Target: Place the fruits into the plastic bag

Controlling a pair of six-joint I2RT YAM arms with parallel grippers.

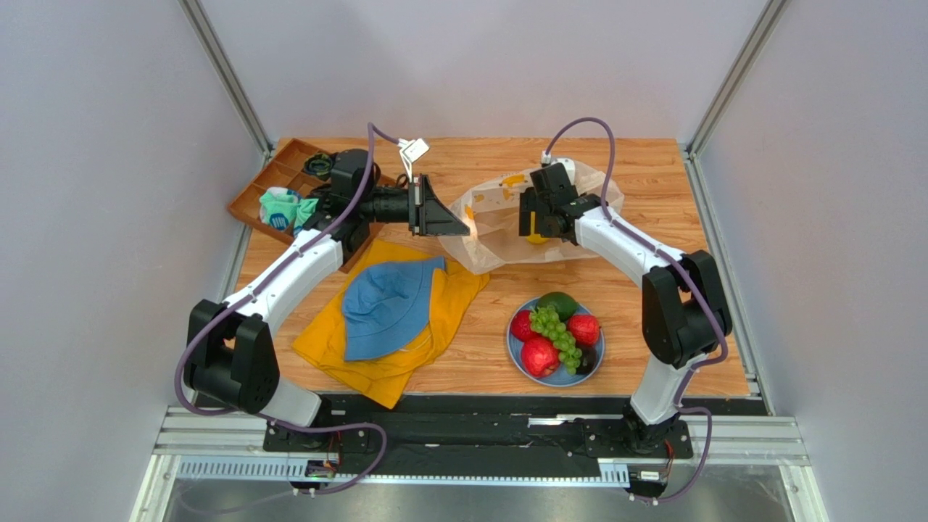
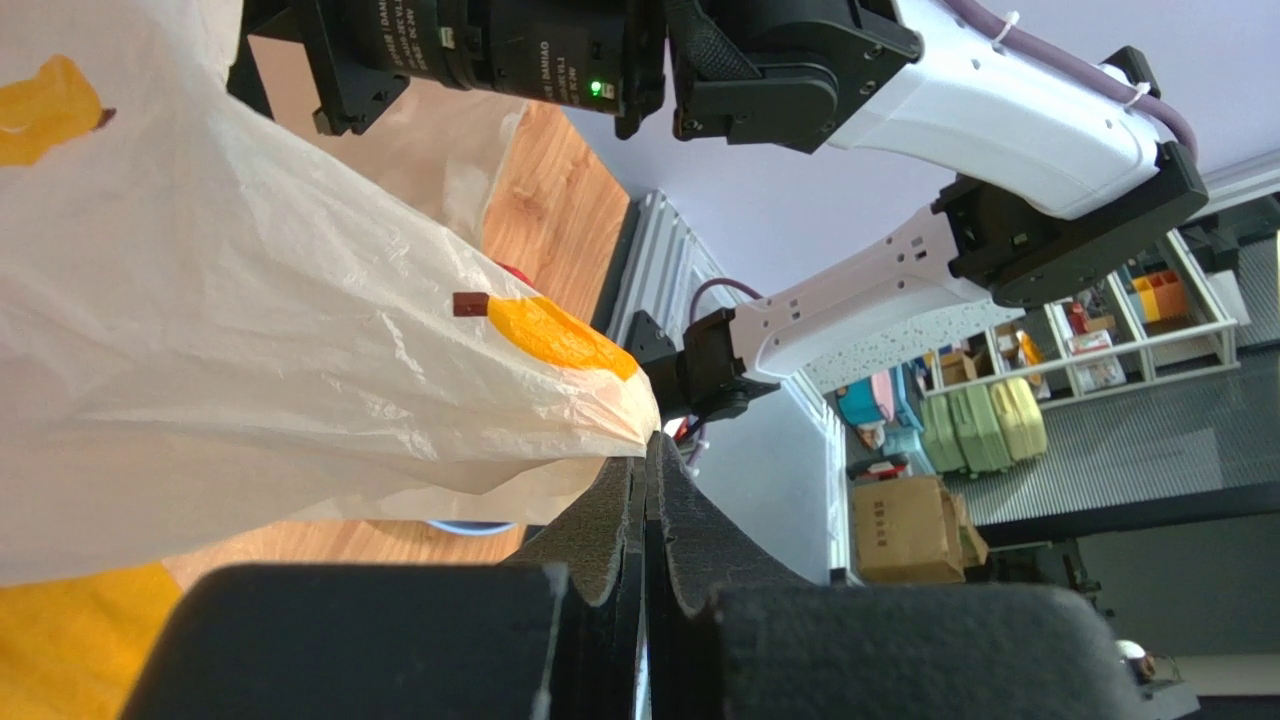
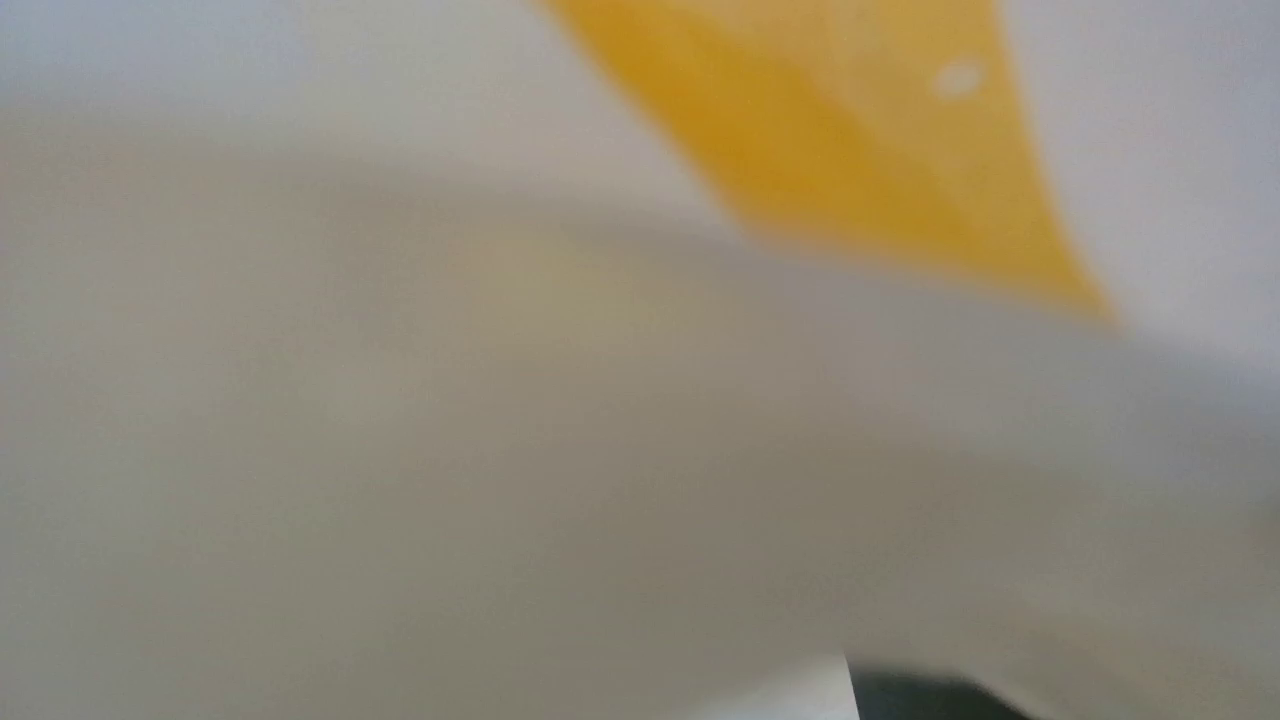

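Note:
The plastic bag (image 1: pixel 496 234), cream-white with orange banana prints, lies at the middle back of the table. My left gripper (image 1: pixel 455 221) is shut on its left rim and holds it up; in the left wrist view the closed fingertips (image 2: pixel 649 458) pinch the bag (image 2: pixel 226 345). My right gripper (image 1: pixel 534 231) reaches down into the bag's mouth with a yellow lemon (image 1: pixel 534 235) between its fingers. The right wrist view is blurred plastic (image 3: pixel 451 450). On the blue plate (image 1: pixel 521 359) lie a green oval fruit (image 1: pixel 561 302), a grape bunch (image 1: pixel 556 332), three red fruits (image 1: pixel 539 357) and a dark plum (image 1: pixel 589 361).
A blue hat (image 1: pixel 387 305) lies on a yellow cloth (image 1: pixel 370 364) at front left. A brown wooden tray (image 1: pixel 253 202) with small items stands at the back left. Grey walls close in both sides of the table.

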